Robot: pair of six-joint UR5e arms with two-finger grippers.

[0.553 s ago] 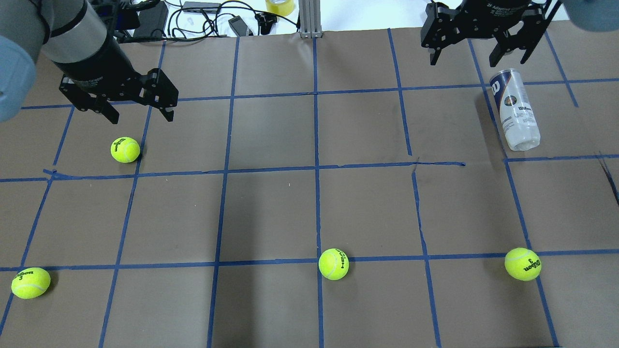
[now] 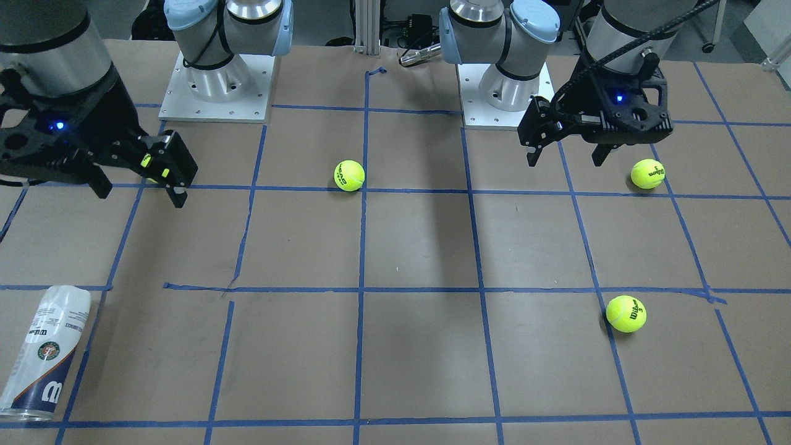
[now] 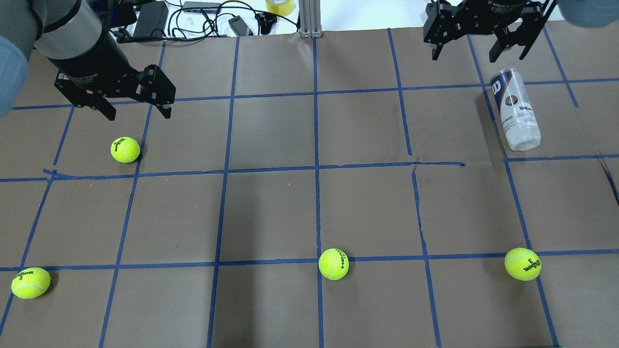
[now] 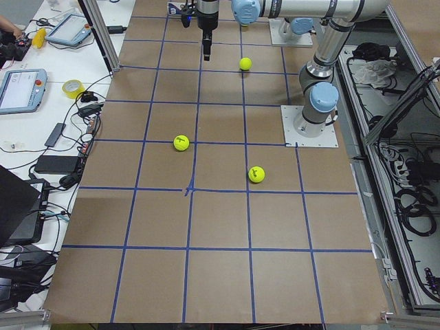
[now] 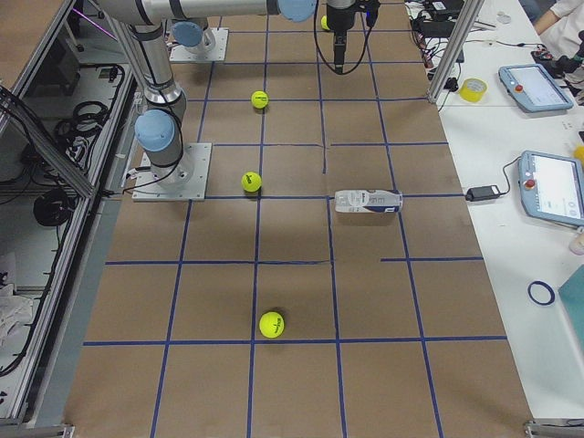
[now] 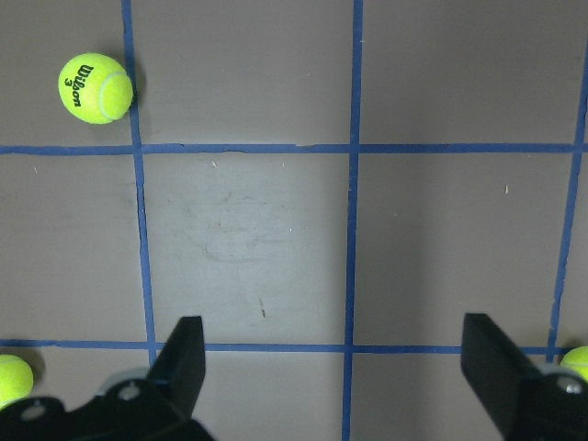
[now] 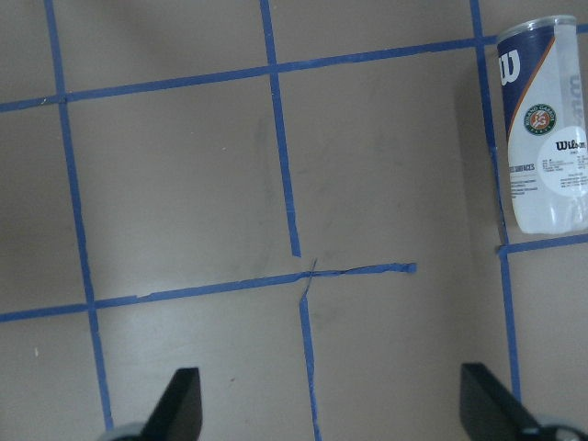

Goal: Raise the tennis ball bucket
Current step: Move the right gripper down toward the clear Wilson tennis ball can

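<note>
The tennis ball bucket (image 3: 517, 108) is a clear tube with a white-and-navy Wilson label. It lies on its side on the brown table at the far right. It also shows in the front view (image 2: 46, 352), the right side view (image 5: 368, 201) and the right wrist view (image 7: 547, 129). My right gripper (image 3: 466, 55) is open and empty. It hangs above the table just beyond the bucket's navy end, apart from it (image 2: 141, 193). My left gripper (image 3: 139, 115) is open and empty above a tennis ball (image 3: 125, 149) on the left side (image 2: 565, 162).
Three more tennis balls lie near the front of the table: left (image 3: 30, 282), middle (image 3: 333, 264) and right (image 3: 523, 264). Cables and a tape roll (image 3: 280, 6) sit past the far edge. An aluminium post (image 3: 309, 19) stands at the far middle.
My right gripper has moved a little toward the table's far edge. The bucket and the balls have not moved.
</note>
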